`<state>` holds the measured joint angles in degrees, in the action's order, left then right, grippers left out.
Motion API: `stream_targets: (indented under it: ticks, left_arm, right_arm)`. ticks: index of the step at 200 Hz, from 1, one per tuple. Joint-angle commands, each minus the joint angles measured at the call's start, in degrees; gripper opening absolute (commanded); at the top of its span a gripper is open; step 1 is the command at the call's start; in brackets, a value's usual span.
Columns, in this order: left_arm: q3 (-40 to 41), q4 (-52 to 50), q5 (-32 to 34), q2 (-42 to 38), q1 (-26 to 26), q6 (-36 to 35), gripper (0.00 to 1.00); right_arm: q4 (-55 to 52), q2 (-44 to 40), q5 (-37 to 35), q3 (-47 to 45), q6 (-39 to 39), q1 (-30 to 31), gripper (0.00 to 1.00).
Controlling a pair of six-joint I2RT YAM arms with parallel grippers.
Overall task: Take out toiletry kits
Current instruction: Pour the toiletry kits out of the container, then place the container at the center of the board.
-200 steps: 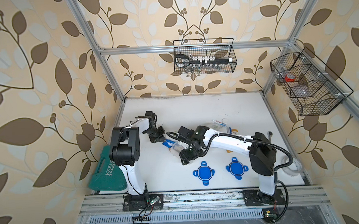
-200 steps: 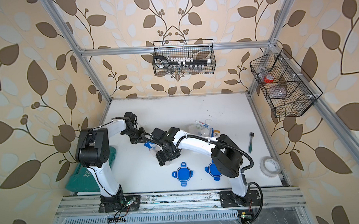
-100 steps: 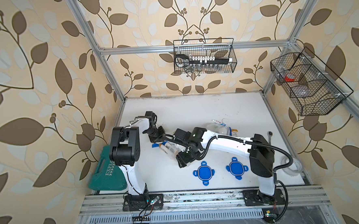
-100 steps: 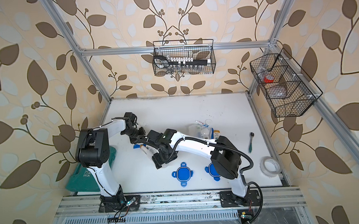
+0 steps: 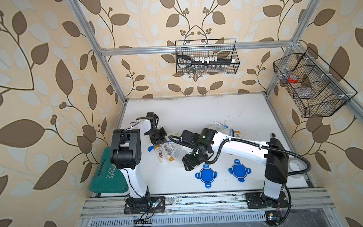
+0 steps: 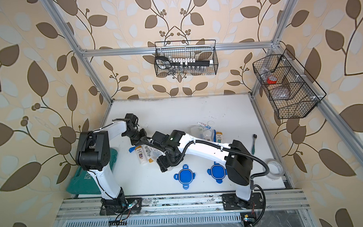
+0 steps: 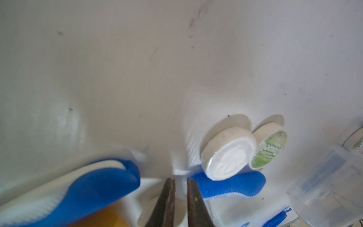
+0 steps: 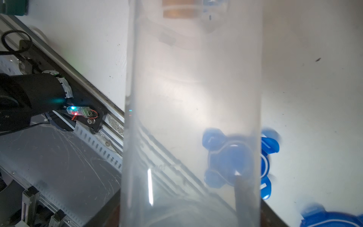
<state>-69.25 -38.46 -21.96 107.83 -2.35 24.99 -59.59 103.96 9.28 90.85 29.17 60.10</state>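
Note:
One toiletry kit lies spilled on the white table: two white labelled bottles (image 5: 159, 154) (image 6: 142, 155), both with orange caps, and a blue toothbrush (image 5: 150, 148). My left gripper (image 5: 159, 138) hovers at their far end. In the left wrist view its jaws (image 7: 180, 181) stand a narrow slit apart, with white in the slit. Two blue toothbrush handles (image 7: 231, 186) and round white soaps (image 7: 228, 155) lie around them. My right gripper (image 5: 184, 155) is shut on a clear jar (image 8: 192, 98) beside the pile. A second kit, tube (image 5: 221, 124) and orange-capped bottle (image 5: 237, 134), lies further back.
Two blue four-tabbed lids (image 5: 206, 175) (image 5: 239, 171) lie near the front edge. A green case (image 5: 108, 175) sits left of the left arm's base. A tape roll (image 6: 275, 169) and a hand tool (image 6: 253, 143) lie at the right. Wire baskets (image 5: 206, 59) (image 5: 311, 85) hang on the walls.
My right gripper has drawn the clear jar back toward the front, away from the pile. The bottles now lie bare on the table by the left gripper, which has stayed put.

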Motion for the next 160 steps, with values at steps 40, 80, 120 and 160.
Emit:
stream_targets:
  ticks: [40,80,120,160]
  left_arm:
    - [-4.3,-3.2,-0.8,-8.3,-0.6,0.4,0.27]
    - [-3.7,-6.9,4.3,-17.2,-0.6,-1.1,0.32]
    - [2.6,-5.8,3.1,-22.8,-0.7,-0.6,0.34]
    - [5.5,-5.1,2.6,-23.2,-0.6,-0.8,0.34]
  right_arm:
    - [13.7,-8.6,-12.7,-8.6,7.4,-10.5,0.5]
    - [22.4,2.2,-18.7,-7.8,9.9,-10.7,0.47]
    - [26.5,7.5,-17.7,-9.9,12.5,-10.2,0.58]
    - [25.4,7.5,-13.2,-11.3,11.1,-10.6,0.94]
